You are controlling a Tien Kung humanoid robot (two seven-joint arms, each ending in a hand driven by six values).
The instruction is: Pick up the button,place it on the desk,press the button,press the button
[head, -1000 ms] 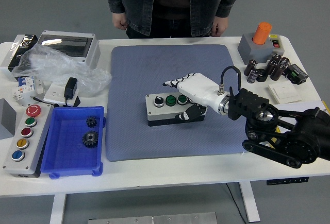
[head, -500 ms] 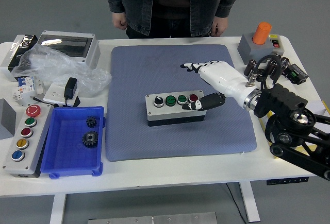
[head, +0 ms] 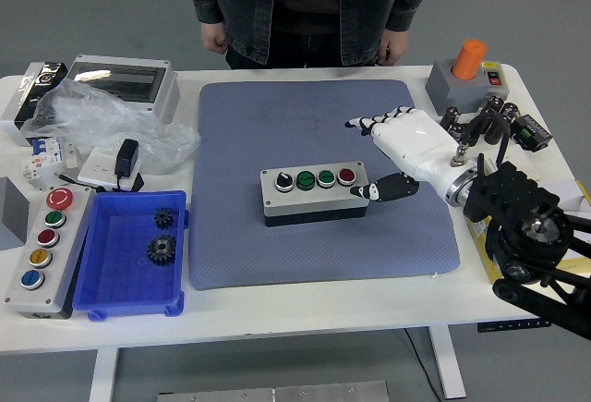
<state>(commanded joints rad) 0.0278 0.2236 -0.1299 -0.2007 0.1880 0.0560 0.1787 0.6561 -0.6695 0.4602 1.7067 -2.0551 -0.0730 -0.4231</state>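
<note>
A grey button box (head: 314,193) with a black base lies on the blue-grey mat (head: 277,125) at the table's middle. It carries a black-and-white selector knob, two green buttons and a red button (head: 346,176). My right hand (head: 399,151), white with black fingertips, hovers just right of the box, fingers spread and holding nothing. Its thumb (head: 386,189) points toward the box's right end, close to it. My left arm is out of view.
A blue tray (head: 102,273) with two gears sits front left, next to a larger button box (head: 42,249). A plastic bag, breakers and a grey enclosure (head: 125,83) lie back left. An orange-button box (head: 466,74), capacitors and a switch plate lie back right. A person stands at the far side, hands down.
My right hand has pulled back to the right off the button box, uncovering the red button. The box has not moved.
</note>
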